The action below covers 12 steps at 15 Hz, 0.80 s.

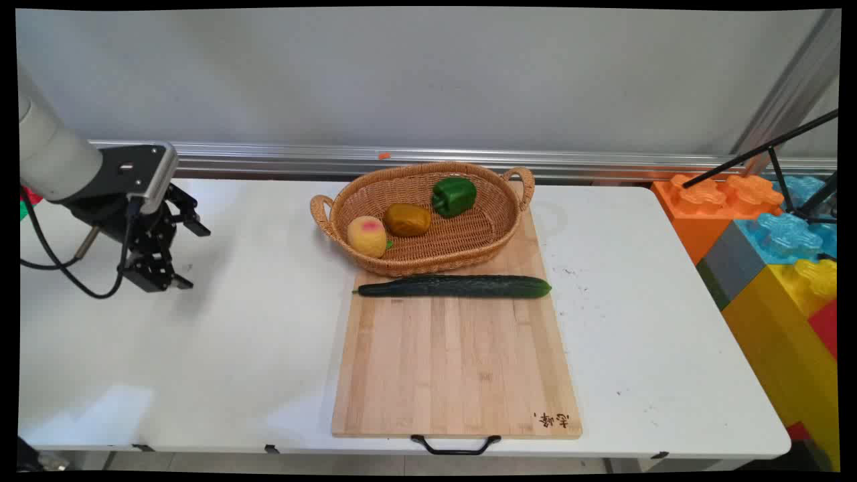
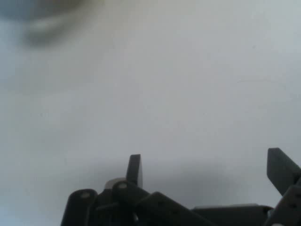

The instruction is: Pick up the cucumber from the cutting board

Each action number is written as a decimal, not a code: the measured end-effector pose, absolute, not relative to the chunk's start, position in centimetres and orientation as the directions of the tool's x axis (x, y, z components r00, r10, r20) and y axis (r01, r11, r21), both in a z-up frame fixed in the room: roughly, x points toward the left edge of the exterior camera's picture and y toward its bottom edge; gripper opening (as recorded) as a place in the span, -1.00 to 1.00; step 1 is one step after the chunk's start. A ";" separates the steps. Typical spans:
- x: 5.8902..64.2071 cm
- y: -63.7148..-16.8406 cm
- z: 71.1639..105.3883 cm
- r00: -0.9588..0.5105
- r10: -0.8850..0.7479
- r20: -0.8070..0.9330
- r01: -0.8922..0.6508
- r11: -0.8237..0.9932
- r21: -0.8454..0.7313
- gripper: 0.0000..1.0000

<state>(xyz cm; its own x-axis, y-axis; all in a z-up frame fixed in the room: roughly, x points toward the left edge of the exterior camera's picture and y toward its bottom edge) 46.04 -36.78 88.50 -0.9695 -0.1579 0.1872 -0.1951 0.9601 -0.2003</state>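
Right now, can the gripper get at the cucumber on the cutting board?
Probably yes: the open gripper hovers left of the cutting board, and only bare table lies between it and the cucumber.

Bare bench (image 1: pixel 221 348) is seen left of the cutting board (image 1: pixel 455 361), wide enough for passage. The board's far end is blocked by a wicker basket (image 1: pixel 495 231) and a cucumber (image 1: pixel 455 286); its near half lies unobstructed.
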 end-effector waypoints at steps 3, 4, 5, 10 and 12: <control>44.6 -36.4 87.7 -0.962 -0.149 0.230 -0.192 0.965 -0.178 1.00; 43.6 -36.3 87.5 -0.956 -0.150 0.253 -0.197 0.965 -0.170 1.00; 42.5 -36.2 87.3 -0.950 -0.153 0.274 -0.203 0.965 -0.165 1.00; 35.6 -36.5 88.0 -0.914 -0.164 0.370 -0.230 0.963 -0.143 1.00; 31.6 -37.1 88.8 -0.910 -0.146 0.388 -0.221 0.963 -0.155 1.00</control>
